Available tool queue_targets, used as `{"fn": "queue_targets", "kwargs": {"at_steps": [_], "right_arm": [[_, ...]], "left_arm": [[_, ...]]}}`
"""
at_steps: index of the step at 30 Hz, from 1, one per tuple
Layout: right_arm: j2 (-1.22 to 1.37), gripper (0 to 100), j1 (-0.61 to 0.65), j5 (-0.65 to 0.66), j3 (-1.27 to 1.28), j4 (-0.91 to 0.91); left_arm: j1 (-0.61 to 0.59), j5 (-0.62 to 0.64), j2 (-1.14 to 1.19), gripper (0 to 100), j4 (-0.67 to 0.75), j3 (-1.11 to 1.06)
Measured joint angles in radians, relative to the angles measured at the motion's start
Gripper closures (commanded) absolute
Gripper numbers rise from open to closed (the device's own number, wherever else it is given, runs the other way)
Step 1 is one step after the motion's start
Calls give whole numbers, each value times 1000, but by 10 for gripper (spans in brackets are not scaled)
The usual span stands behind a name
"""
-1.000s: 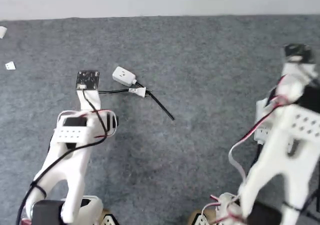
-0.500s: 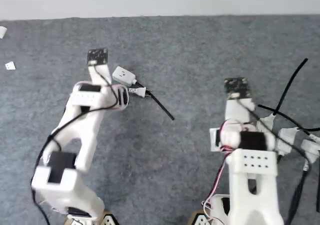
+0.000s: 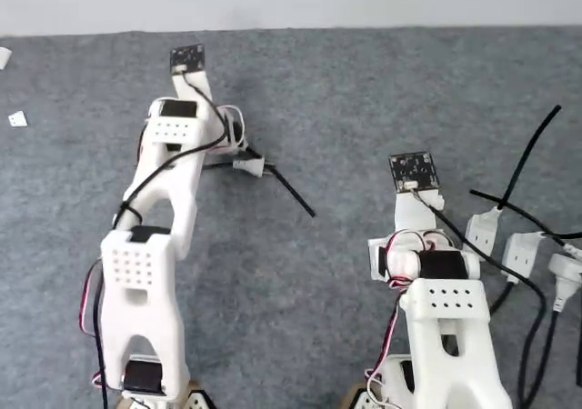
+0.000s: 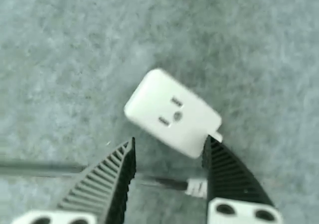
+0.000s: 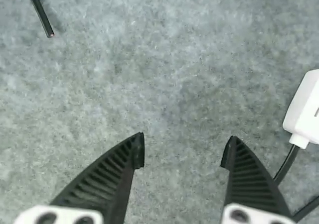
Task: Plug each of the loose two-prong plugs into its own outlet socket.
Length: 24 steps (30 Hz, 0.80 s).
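Over the last second the left arm [image 3: 168, 182] has stretched forward from near its base to stand over the socket. The right arm [image 3: 441, 291] has swung in from the table's right edge toward the middle.

**Tool state.** The left gripper [image 4: 169, 144] is spread, with nothing held. The right gripper [image 5: 184, 140] is also spread and hangs over bare carpet [image 5: 149, 74].

**Task items.**
- The socket [image 4: 172, 113] lies flat on the carpet with its slots facing up, just beyond the left fingertips.
- The plug [image 4: 197, 186] lies between the two left fingers, closer to the wrist than the socket.
- In the high view the plug [image 3: 252, 165] shows just beside the left arm. Its black cable [image 3: 291, 191] trails away under the left arm.
- Further white bodies [image 3: 521, 253] on cables lie near the right arm. Whether they are plugs or sockets cannot be told.

**Governing relation.** The plug's long axis runs across the left gripper's opening, from one finger toward the other, and its prongs are level with the carpet. The socket face points up. In my judgement, closing as aligned would pinch the plug end to end. The prongs must also be turned downward before insertion. The left arm is by far the nearer.
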State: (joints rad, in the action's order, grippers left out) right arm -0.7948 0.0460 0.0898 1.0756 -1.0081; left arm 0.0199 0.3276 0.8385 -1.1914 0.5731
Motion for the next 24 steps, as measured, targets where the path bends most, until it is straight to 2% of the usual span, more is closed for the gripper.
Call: {"fn": "queue_targets", "kwargs": {"at_steps": [5, 12, 15, 24], "right_arm": [[0, 758, 0, 0, 8, 0], [0, 758, 28, 0, 9, 0], [0, 758, 28, 0, 9, 0], [0, 758, 29, 14, 18, 0]], "left_arm": [[0, 114, 164, 793, -118, 275], [23, 141, 379, 794, -285, 667], [37, 193, 456, 794, -325, 804], [37, 203, 529, 801, -334, 907]]}}
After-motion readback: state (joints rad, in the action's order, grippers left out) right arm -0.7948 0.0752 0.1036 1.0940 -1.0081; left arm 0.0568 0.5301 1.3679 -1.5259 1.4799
